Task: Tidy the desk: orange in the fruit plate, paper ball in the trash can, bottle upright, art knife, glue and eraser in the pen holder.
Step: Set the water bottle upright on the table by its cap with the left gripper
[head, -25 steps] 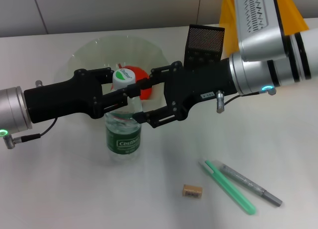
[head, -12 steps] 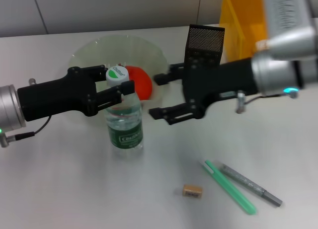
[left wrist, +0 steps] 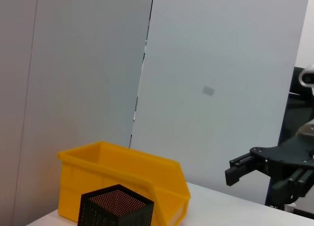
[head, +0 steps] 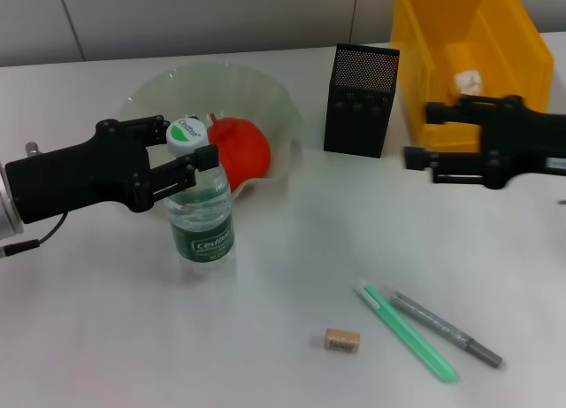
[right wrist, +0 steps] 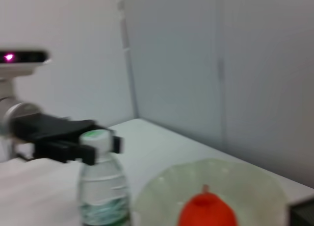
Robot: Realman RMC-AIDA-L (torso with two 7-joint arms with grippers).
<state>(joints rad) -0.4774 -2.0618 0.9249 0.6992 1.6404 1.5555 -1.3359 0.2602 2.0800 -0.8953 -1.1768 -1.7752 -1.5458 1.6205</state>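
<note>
The bottle [head: 200,222] stands upright on the table in front of the fruit plate [head: 274,98]. My left gripper [head: 187,141] is shut on its neck, just under the white cap. The orange [head: 239,150] lies in the fruit plate. The paper ball [head: 467,80] lies in the yellow trash can [head: 442,36]. My right gripper [head: 419,134] is open and empty, in front of the trash can and right of the black pen holder [head: 361,98]. The tan eraser [head: 341,340], the green art knife [head: 407,334] and the grey glue stick [head: 447,329] lie on the near table.
The right wrist view shows the bottle [right wrist: 100,187], the orange [right wrist: 206,211] and the plate [right wrist: 245,177]. The left wrist view shows the trash can [left wrist: 122,179], the pen holder [left wrist: 115,206] and my right gripper [left wrist: 240,169].
My right gripper has left the bottle and drawn far back to the right, still open. My left gripper has shifted the upright bottle a little to the left.
</note>
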